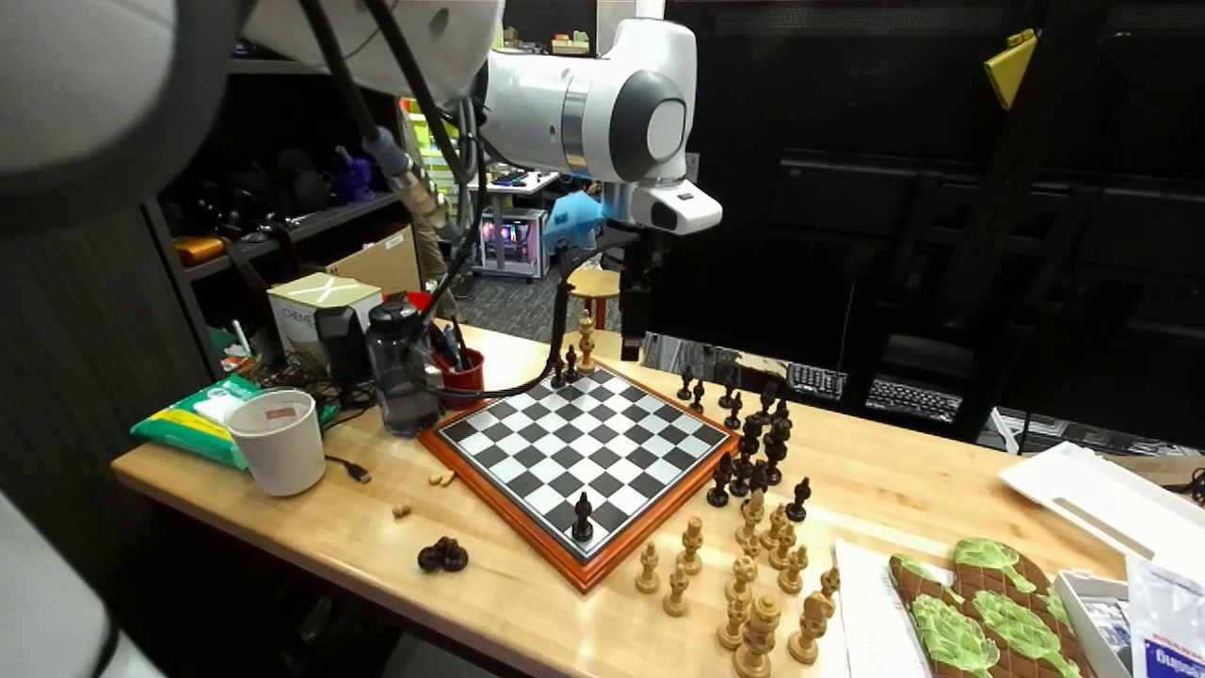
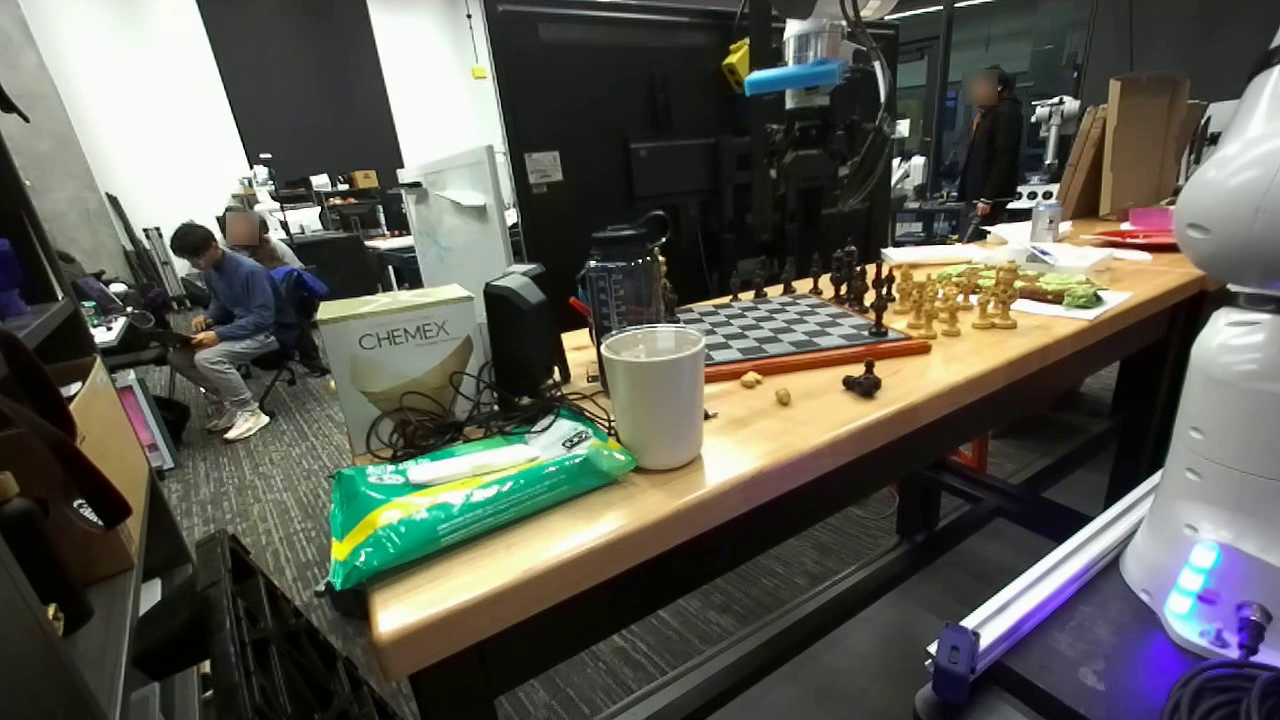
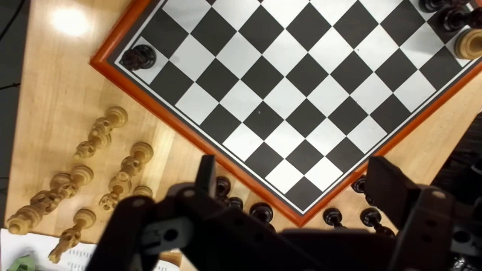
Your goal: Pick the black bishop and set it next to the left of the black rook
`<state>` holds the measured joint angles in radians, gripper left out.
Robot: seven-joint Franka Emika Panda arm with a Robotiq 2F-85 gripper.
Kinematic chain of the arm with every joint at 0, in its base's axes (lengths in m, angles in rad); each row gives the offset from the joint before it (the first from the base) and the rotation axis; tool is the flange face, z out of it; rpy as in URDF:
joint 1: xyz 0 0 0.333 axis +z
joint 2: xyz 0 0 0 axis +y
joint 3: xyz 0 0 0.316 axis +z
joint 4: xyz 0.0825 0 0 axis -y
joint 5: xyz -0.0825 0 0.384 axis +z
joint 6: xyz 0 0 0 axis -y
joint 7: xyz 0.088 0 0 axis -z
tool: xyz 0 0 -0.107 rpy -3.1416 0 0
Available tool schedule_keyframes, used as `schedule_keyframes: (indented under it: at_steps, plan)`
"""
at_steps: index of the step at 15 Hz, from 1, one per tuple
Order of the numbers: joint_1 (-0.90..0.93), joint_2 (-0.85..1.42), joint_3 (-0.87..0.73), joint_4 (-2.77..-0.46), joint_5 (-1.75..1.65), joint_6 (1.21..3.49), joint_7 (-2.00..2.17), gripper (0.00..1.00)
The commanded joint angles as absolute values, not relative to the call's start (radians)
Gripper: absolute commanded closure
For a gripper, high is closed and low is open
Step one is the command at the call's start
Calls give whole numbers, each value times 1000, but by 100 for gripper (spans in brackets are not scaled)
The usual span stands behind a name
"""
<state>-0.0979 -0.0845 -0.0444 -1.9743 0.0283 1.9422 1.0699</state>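
Observation:
The chessboard [image 1: 513, 513] with a red-brown rim lies on the wooden table; it also shows in the wrist view [image 3: 150, 109]. A single upright black piece [image 1: 583, 518] stands on a corner square, also in the wrist view [image 3: 138, 57]. Several black pieces [image 1: 750, 438] stand off the board beside another corner, partly hidden behind my fingers in the wrist view [image 3: 261, 212]. I cannot tell for certain which black pieces are the bishop and the rook. My gripper [image 3: 292, 165] is open and empty, high above the board's far side, and shows in an exterior view [image 1: 635, 330].
Several light pieces [image 1: 744, 574] stand beside the board. Two dark pieces [image 1: 565, 364] and a tall light piece [image 1: 586, 341] stand at the far corner. Fallen black pieces [image 1: 442, 556] lie near the table edge. A bottle [image 1: 403, 377], red cup [image 1: 463, 377] and white mug [image 1: 279, 443] stand nearby.

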Motion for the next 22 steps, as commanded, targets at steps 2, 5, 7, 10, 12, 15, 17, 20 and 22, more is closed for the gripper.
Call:
schedule_keyframes:
  at_steps: [2, 5, 7, 10, 12, 15, 17, 20, 22]
  plan:
    - [-109, -86, -71, -1926, 31, 1891, 1034, 0]
    - [-117, -80, -85, -1899, 31, 1868, 1014, 0]
    - [-121, -74, -94, -1884, 33, 1857, 999, 0]
    - [-129, -56, -106, -1855, 36, 1836, 969, 0]
    - [-130, -51, -108, -1840, 27, 1816, 962, 0]
    - [-128, -57, -108, -1864, 29, 1845, 974, 0]
    - [-128, -53, -108, -1859, 29, 1841, 973, 0]
    - [-128, -53, -108, -1857, 29, 1839, 972, 0]
    - [-128, -53, -108, -1856, 29, 1839, 972, 0]
